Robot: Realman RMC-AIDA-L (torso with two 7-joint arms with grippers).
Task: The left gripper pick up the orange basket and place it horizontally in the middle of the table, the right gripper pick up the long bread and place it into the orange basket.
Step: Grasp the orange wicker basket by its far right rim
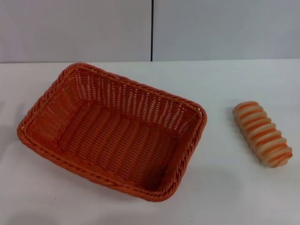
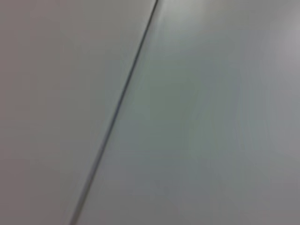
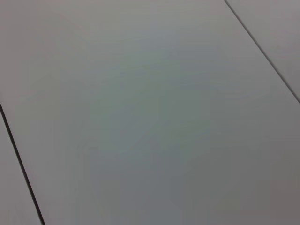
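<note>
Neither the left gripper nor the right gripper is seen in any view, so their state cannot be told. The orange basket is set at a slant on the table, left of centre. The long bread is laid apart on its right. Only grey panels with dark seams are shown by the wrist views.

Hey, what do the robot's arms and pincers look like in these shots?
No arm or pincer shows in any view. The head view holds only the large orange woven basket, the striped tan long bread and the plain white table. Both wrist views show only grey panels.
</note>
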